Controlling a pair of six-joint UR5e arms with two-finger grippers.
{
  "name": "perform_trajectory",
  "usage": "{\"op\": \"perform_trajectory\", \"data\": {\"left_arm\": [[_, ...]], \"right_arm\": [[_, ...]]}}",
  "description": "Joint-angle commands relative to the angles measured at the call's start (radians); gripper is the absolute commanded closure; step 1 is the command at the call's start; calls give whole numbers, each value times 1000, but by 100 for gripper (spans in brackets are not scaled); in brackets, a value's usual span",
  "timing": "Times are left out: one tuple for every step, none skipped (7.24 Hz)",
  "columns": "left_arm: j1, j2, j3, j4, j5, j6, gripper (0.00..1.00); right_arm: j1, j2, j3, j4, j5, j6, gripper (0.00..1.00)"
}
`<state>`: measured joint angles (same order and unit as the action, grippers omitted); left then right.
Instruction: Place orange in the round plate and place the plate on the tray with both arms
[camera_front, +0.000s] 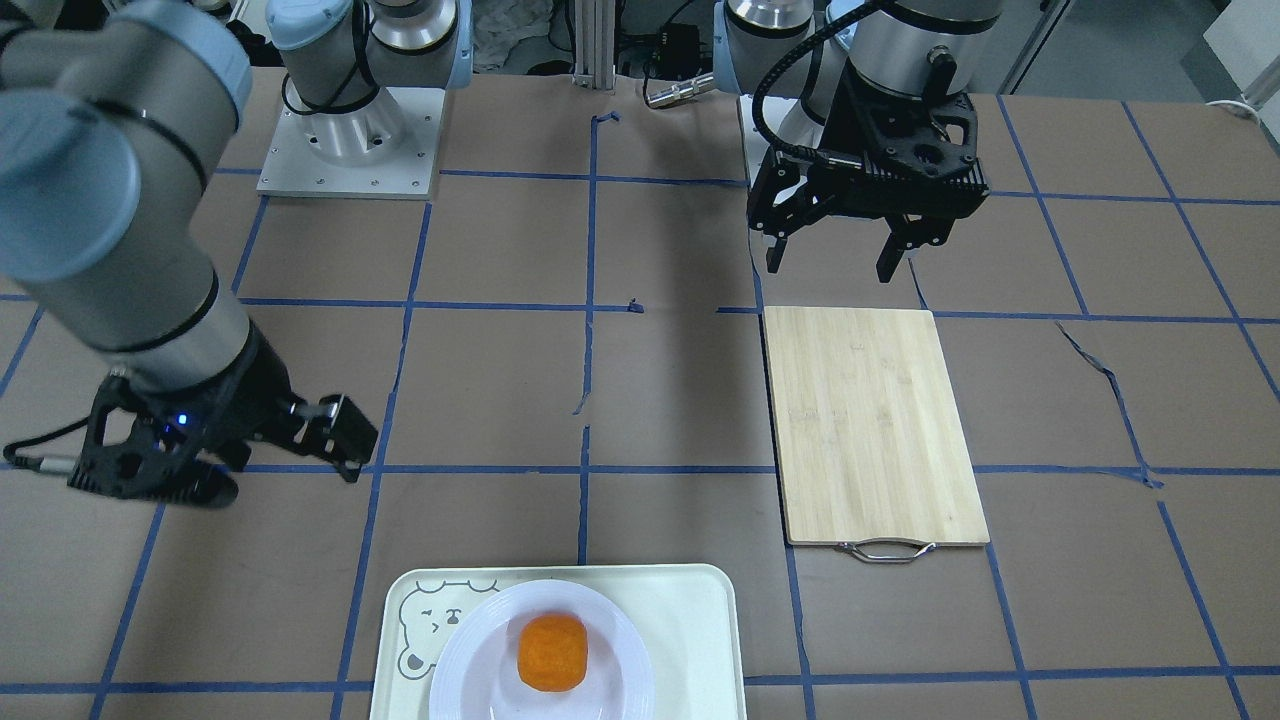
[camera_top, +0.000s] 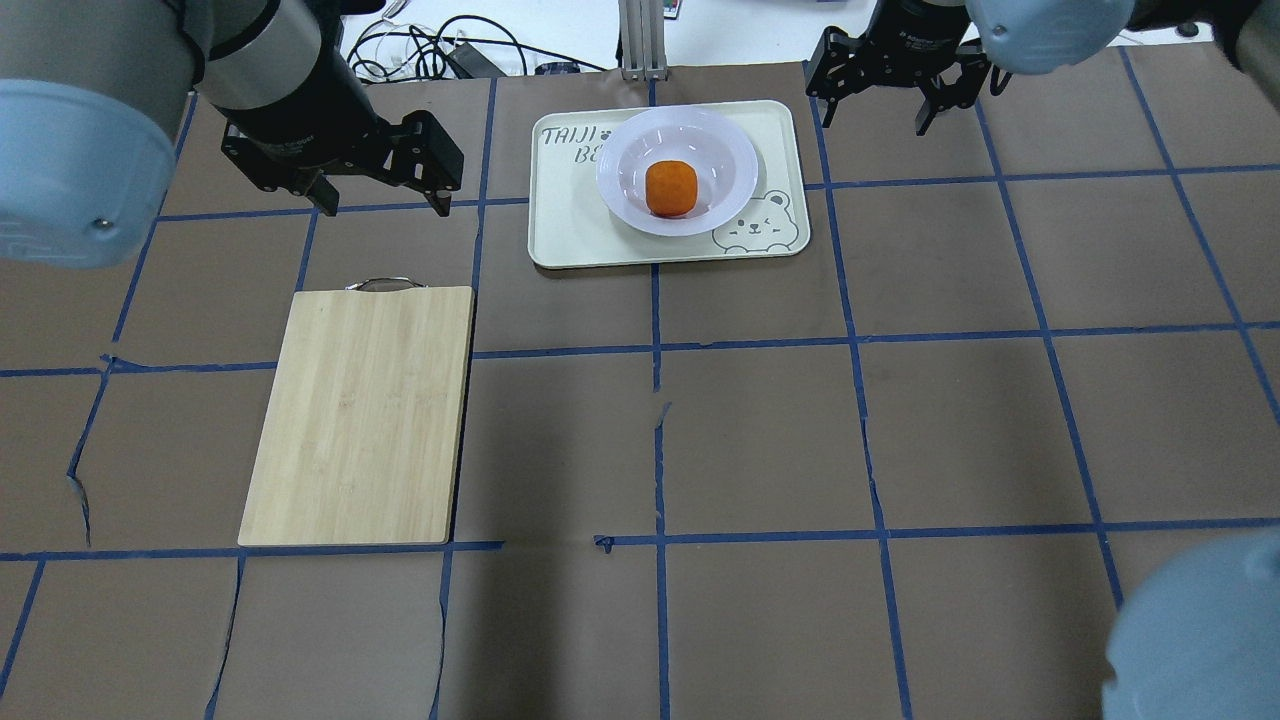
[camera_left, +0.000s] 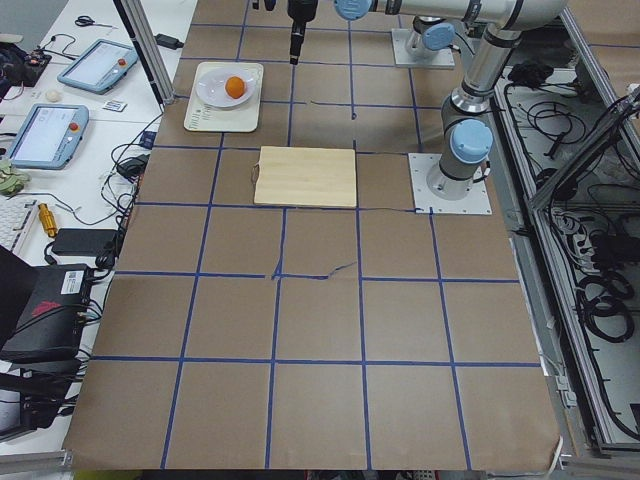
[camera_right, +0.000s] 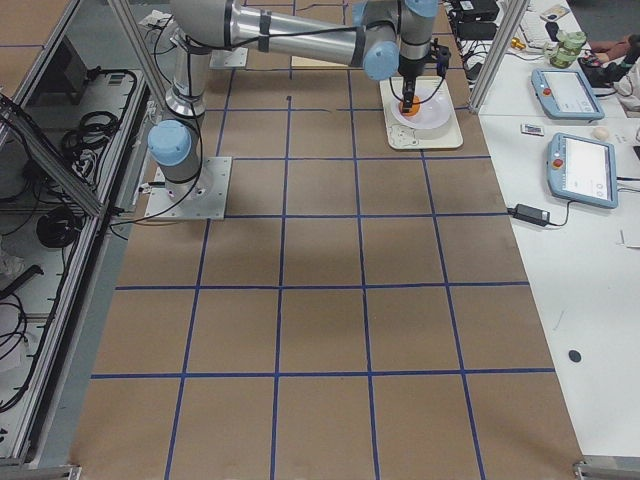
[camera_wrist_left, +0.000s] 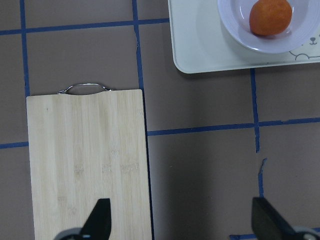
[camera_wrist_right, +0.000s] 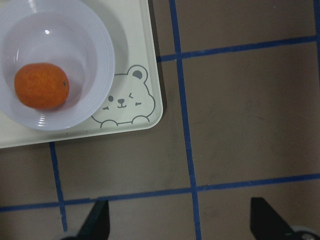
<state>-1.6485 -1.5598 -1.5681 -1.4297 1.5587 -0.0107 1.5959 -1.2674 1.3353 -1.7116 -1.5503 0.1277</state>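
Note:
The orange (camera_top: 671, 188) lies in the sunken centre of the white round plate (camera_top: 625, 150). That plate rests on the cream tray (camera_top: 570, 220) with the bear face, at the table's far middle. My left gripper (camera_top: 383, 208) hovers open to the left of the tray, above the far end of the wooden board, with nothing between its fingers. On the tray's right side my right gripper (camera_top: 877, 120) is also open and empty, clear of the tray's edge. The right wrist view shows the orange (camera_wrist_right: 41, 85), the plate (camera_wrist_right: 95, 55) and the tray (camera_wrist_right: 140, 60) at upper left.
A wooden cutting board (camera_top: 360, 415) with a metal handle lies left of centre, handle end towards the tray. Brown paper with blue tape lines covers the table. Tablets, cables and gear lie on the bench beyond the tray's far side.

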Motion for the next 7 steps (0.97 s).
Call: {"op": "perform_trajectory", "data": {"left_arm": [[-1,0,-4,0,-2,0,0],[-2,1,-4,0,-2,0,0],[-1,1,-3,0,-2,0,0],[-1,0,-3,0,-2,0,0],[-1,1,-4,0,-2,0,0],[-1,0,-1,0,0,0,0],[-1,1,-3,0,0,0,0]], "right_arm": [[32,-188,74,112,-28,-63,0],[22,-255,126,103,-28,-83,0],[22,-285,157,102,-30,-111,0],[21,-279,162,81,-27,-134,0],[13,-270,163,73,-27,-161,0],[7,-261,150,79,-25,-186,0],[-1,-260,148,84,-25,-186,0]]}}
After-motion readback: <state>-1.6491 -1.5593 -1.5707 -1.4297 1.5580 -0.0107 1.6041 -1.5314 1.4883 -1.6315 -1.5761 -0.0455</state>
